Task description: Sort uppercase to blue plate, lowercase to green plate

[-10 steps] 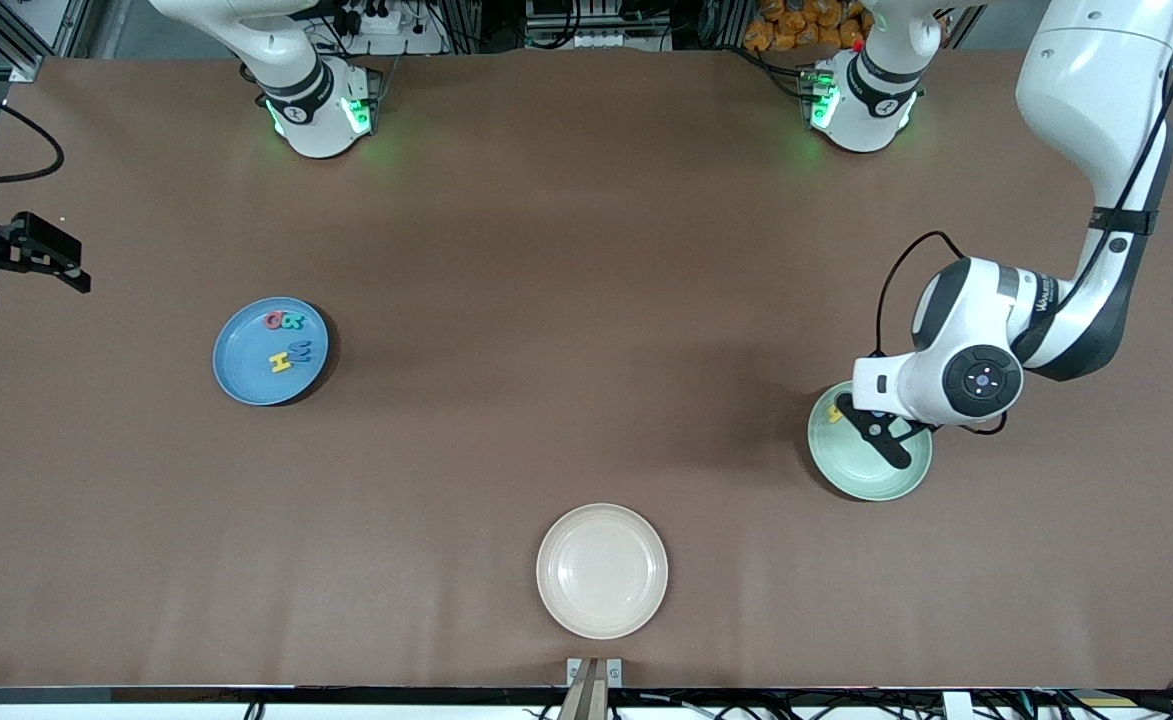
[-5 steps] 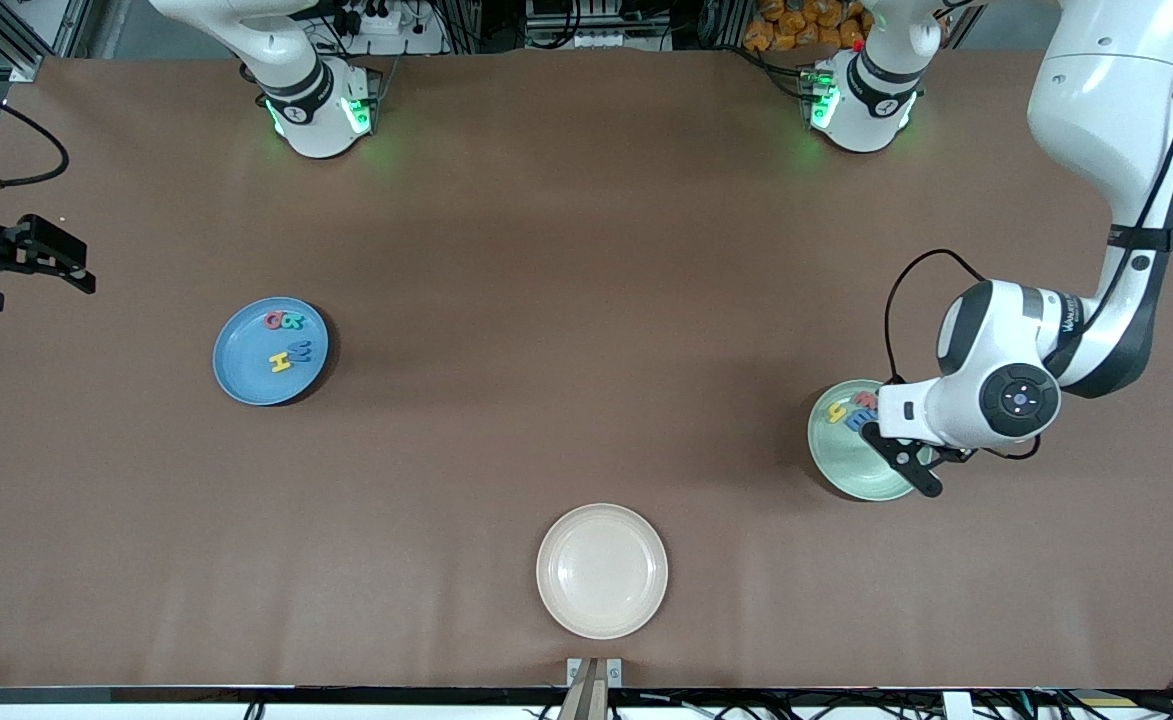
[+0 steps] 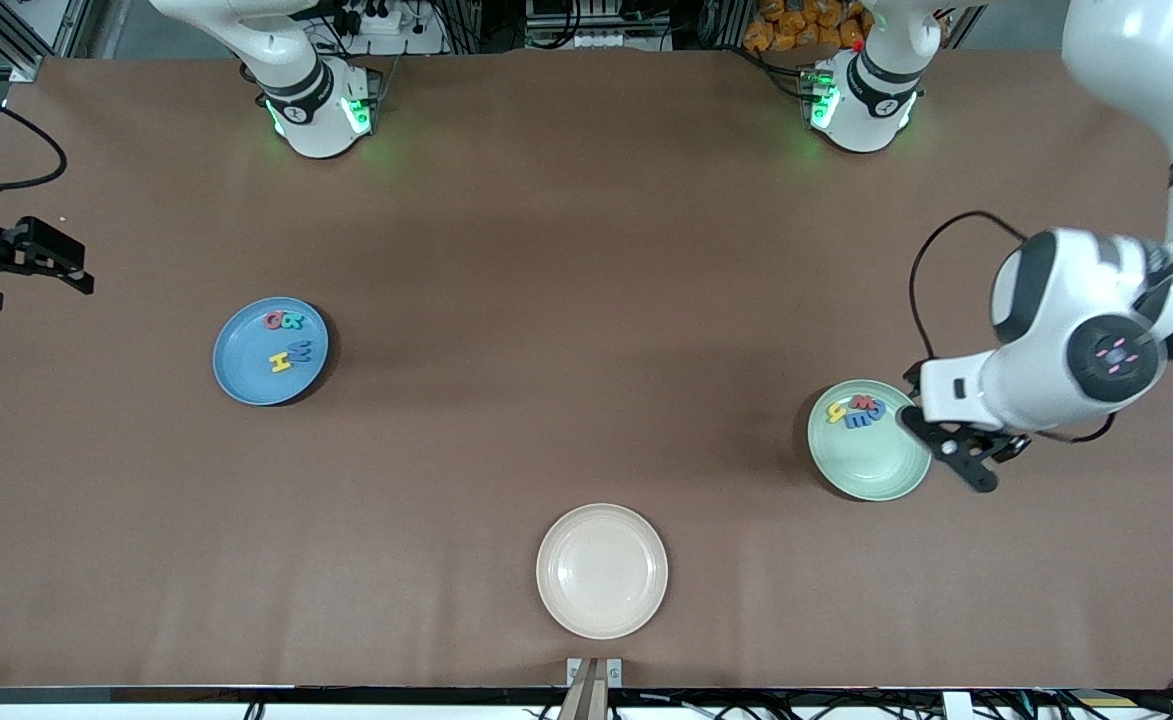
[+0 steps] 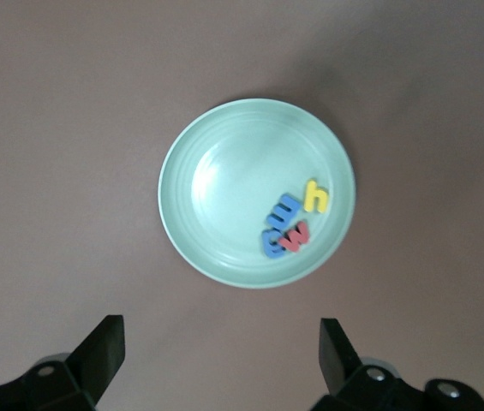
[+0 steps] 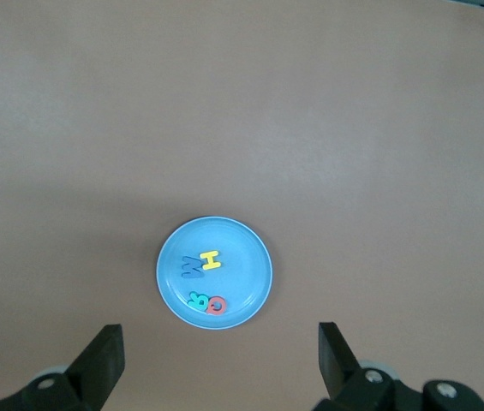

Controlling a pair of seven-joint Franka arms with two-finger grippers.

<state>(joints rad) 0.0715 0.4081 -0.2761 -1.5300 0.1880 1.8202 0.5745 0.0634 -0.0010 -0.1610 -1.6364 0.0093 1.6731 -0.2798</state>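
The left gripper [image 3: 956,452] hangs wide open and empty just beside the green plate [image 3: 871,470]; the right gripper [image 3: 31,262], also spread, waits.

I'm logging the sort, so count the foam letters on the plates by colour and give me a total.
Red letters: 2, Q and w
Yellow letters: 2, H and h
Blue letters: 3, W, m and a
Teal letters: 1, B
Total: 8
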